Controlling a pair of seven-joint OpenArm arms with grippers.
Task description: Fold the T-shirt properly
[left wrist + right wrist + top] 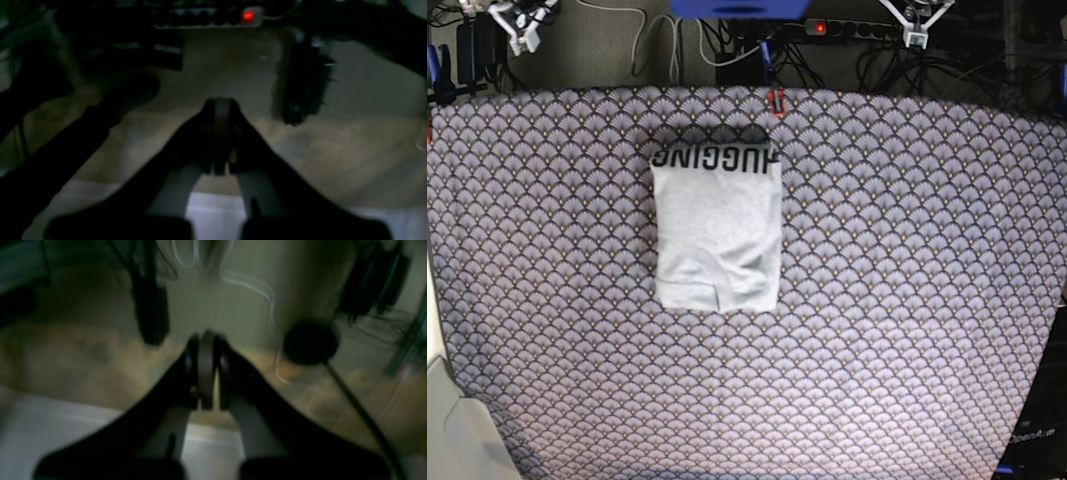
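T-shirt [717, 232]: one, folded, near far edge of cloth [907, 300]
Left gripper [220, 110]: closed, empty
Right gripper [206, 343]: closed, empty

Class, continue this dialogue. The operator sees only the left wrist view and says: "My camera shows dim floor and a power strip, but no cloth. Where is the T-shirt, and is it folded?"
Observer: In the base view, the T-shirt lies as a folded rectangle on the tablecloth.
Operator: Is any print showing?
Observer: Yes. The black lettering runs along its far edge, upside down in that view.
Operator: What about the other tool?
Observer: The right tool is shut and empty, with only floor beyond it.
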